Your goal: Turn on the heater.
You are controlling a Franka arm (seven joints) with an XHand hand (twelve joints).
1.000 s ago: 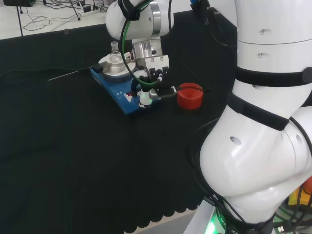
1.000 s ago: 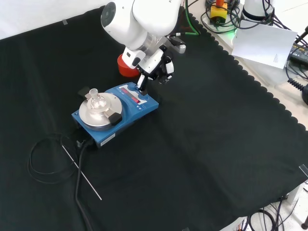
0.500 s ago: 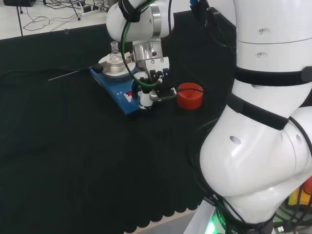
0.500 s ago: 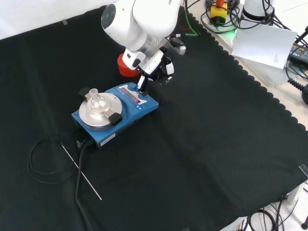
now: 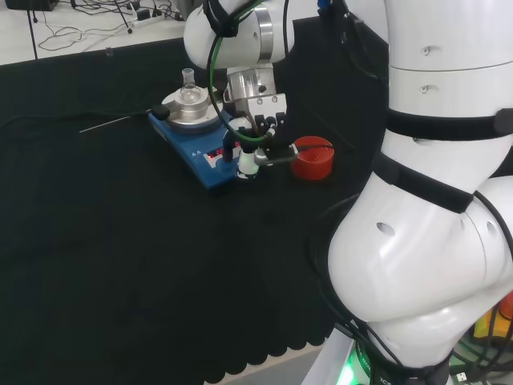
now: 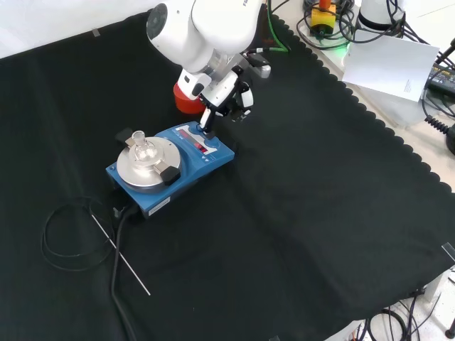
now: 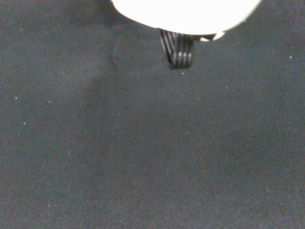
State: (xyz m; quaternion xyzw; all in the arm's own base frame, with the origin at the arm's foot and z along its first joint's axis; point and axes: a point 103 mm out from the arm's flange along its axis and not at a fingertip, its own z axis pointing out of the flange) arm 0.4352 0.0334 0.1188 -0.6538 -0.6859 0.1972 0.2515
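The blue heater [image 5: 195,158] [image 6: 209,160] lies on the black cloth, with a round silver plate [image 5: 186,115] [image 6: 142,170] and a small glass flask [image 5: 187,87] [image 6: 140,145] on it. Red marks show on its control panel. The hand [image 5: 256,132] [image 6: 229,96] hangs over the panel end. One finger points straight down at the panel's edge, and the others are bent in. Whether the fingertip touches the panel I cannot tell. In the wrist view a blurred white part of the hand [image 7: 186,12] sits above bare black cloth.
A red ribbed ring stand [image 5: 312,158] [image 6: 183,104] stands just beyond the heater's panel end, close to the hand. A thin metal rod [image 5: 112,123] [image 6: 122,257] and a looped black cable [image 6: 64,238] lie off the heater's other end. A small black block [image 6: 168,174] rests on the plate's rim.
The hand and the arm link above it have shifted slightly towards the red ring, and the pointing fingertip has drawn back a little along the panel. The heater has not moved.
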